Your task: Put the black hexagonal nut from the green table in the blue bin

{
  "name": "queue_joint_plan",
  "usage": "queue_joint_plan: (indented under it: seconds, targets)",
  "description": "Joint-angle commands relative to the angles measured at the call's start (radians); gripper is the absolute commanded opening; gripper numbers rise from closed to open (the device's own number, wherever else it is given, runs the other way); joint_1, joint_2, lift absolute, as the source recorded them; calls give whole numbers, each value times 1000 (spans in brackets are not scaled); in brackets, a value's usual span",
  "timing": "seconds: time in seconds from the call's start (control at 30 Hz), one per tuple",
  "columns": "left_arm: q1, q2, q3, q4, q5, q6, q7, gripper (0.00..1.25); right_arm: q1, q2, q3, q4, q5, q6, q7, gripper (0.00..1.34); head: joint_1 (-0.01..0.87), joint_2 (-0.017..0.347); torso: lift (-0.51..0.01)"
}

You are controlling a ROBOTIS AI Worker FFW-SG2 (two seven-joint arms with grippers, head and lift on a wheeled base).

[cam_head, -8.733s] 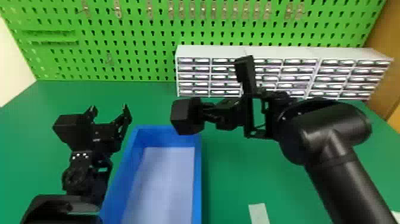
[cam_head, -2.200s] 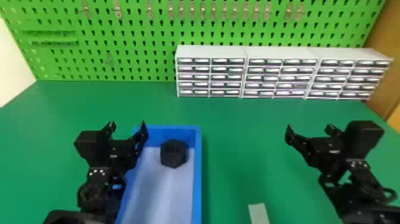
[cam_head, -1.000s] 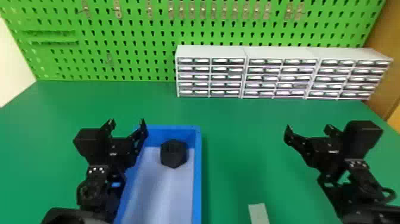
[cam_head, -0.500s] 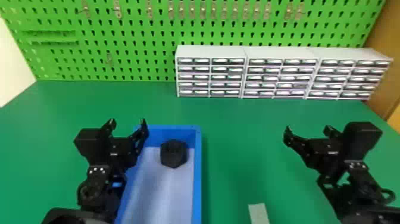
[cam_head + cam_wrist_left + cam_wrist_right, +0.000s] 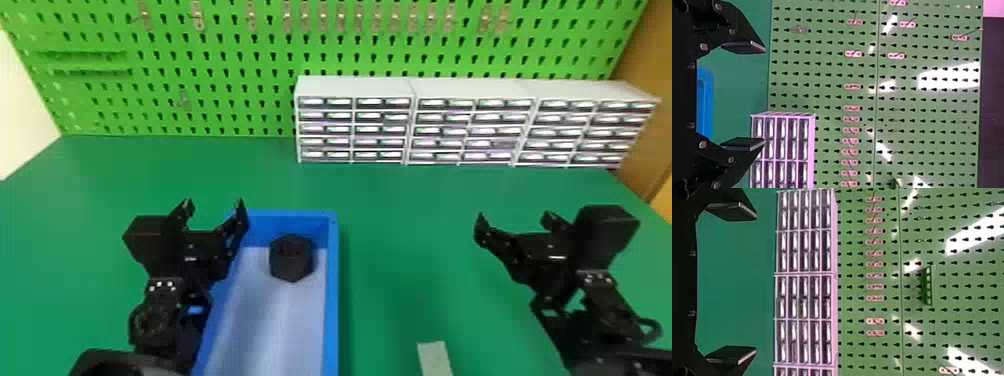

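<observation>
A: Fingers first: both pairs are standing spread, on your left gripper (image 5: pixel 214 204) and on your right gripper (image 5: pixel 515 217). Where is your nut (image 5: pixel 291 257) lying?

B: It's resting inside your bin (image 5: pixel 332 300), on the floor near the far end, sitting closer to the right wall than the left. You're looking at one nut and one bin.

A: And your left gripper is hanging by the bin's far left corner, while your right gripper is hanging over the table (image 5: pixel 400 210), well apart from the bin's right side.

B: Are you catching any writing? A small white mark (image 5: pixel 190 258) is showing on each of your two grippers, too small to make out.

A: You're facing three cabinets (image 5: pixel 355 87) in a row, each showing five rows of drawers. They're standing before one pegboard (image 5: pixel 240 90).

B: Up there, fifteen clips (image 5: pixel 198 17) are lining the top in your head view, and one more is hanging lower left. One pale strip (image 5: pixel 435 357) is lying on the table, right of your bin.
</observation>
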Motion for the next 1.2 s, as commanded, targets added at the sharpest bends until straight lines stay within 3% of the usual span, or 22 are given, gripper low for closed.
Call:
queue_joint_plan:
  seconds: [0.0, 1.17]
  targets:
    - [1, 0, 1, 0, 0, 0, 0, 824, 1, 1, -1, 0, 0, 0, -1, 1230, 657, 57, -95]
    - [-2, 0, 4, 0, 0, 0, 0, 824, -4, 1, -5, 2, 0, 1, 1, 1230, 657, 57, -95]
